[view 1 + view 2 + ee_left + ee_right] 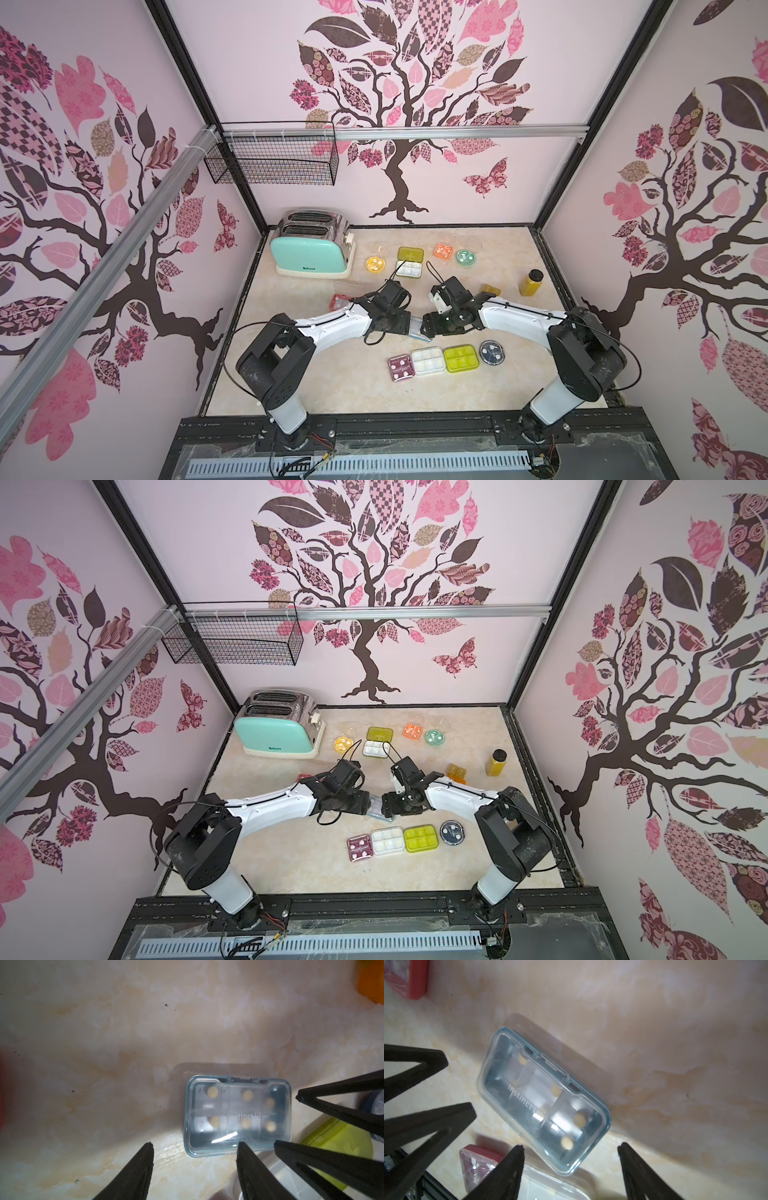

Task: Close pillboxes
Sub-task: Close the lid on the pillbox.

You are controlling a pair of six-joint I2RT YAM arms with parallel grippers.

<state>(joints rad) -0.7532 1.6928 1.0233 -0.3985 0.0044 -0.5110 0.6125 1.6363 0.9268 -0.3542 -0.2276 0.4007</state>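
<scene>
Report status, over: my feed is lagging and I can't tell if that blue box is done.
Left gripper open, right gripper open, nothing gripped. Blue pillbox lying flat, lid down. White pillbox close alongside.

The marbled table (353, 395) carries a mint toaster (309, 251) at ten o'clock and an amber bottle (530, 282) at two. A blue pillbox (236, 1118) lies at centre, its lid probably shut, with a row of pillboxes (428, 360) at five.

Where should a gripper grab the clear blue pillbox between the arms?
Probably across its two long side walls, from straight above: the blue pillbox lies flat on the table with its lid shut, and its shorter width suits jaws better than its length.
</scene>
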